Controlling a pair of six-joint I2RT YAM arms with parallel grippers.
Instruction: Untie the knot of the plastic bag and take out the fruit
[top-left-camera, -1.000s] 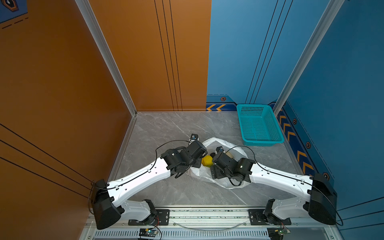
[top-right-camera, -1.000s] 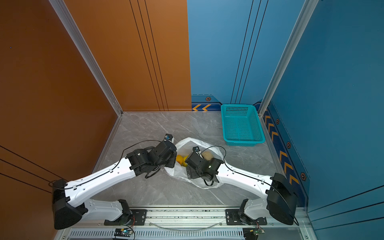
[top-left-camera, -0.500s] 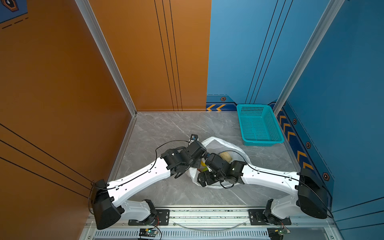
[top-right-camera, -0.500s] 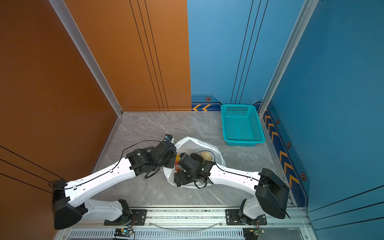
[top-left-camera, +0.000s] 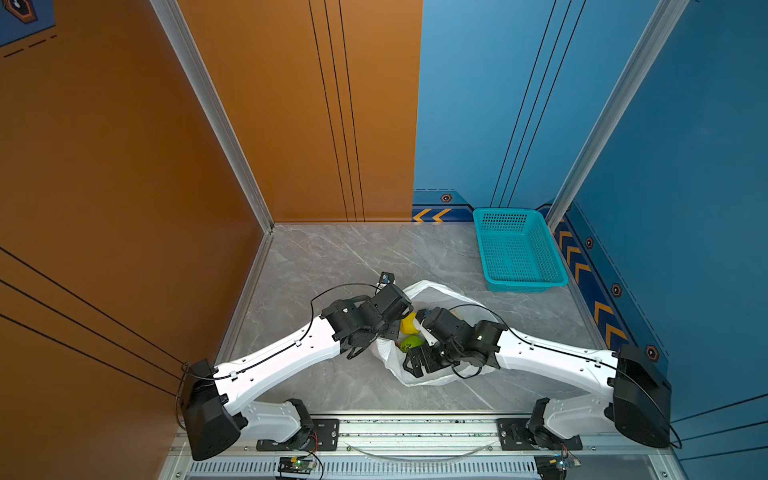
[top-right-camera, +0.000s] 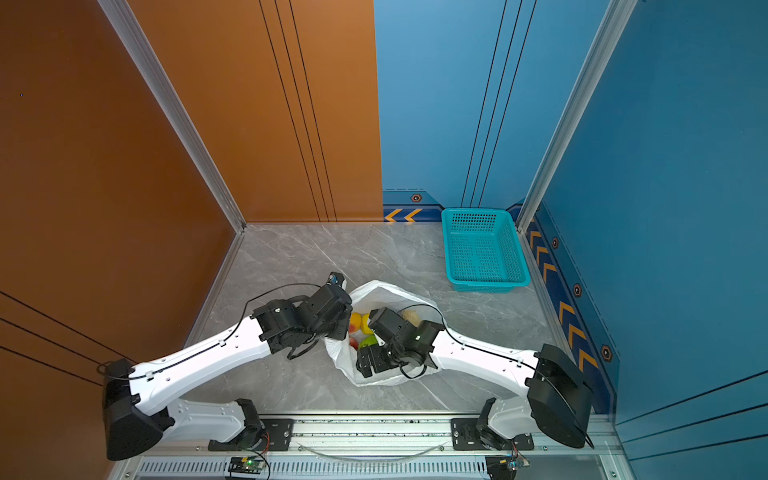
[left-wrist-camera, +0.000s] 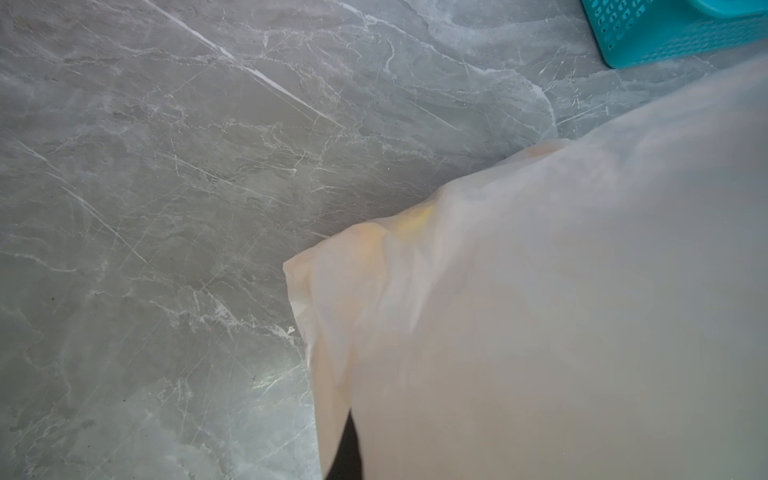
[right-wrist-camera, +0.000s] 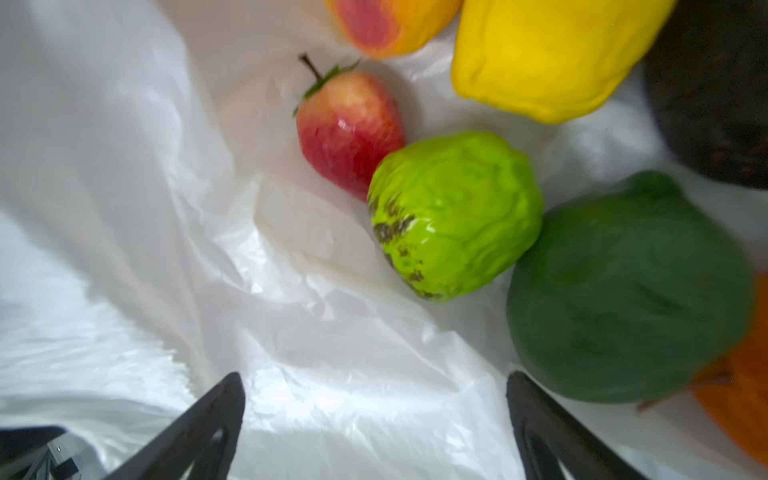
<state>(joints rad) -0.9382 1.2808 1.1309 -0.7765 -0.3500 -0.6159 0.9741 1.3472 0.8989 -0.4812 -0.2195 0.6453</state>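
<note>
Hovering inside the open bag (top-left-camera: 440, 293) on the tabletop (top-left-camera: 332, 266), the right tool (right-wrist-camera: 374, 380) has its fingers wide apart over bare film, just short of the green fruit (right-wrist-camera: 453, 216). Left tool (top-left-camera: 394, 331) looks pinched shut on the bag's rim. My worry: closing now grabs plastic too, or that slick round fruit squirts off toward the apple (right-wrist-camera: 349, 129).

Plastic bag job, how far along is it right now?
Done: the plastic bag lies untied and open, with fruit visible inside. In hand: the left gripper, shut, seems to hold the bag's rim, while the right gripper hangs open and empty inside, just short of the bright green fruit. Left: every fruit I can see is in the bag; the teal basket holds none.
</note>
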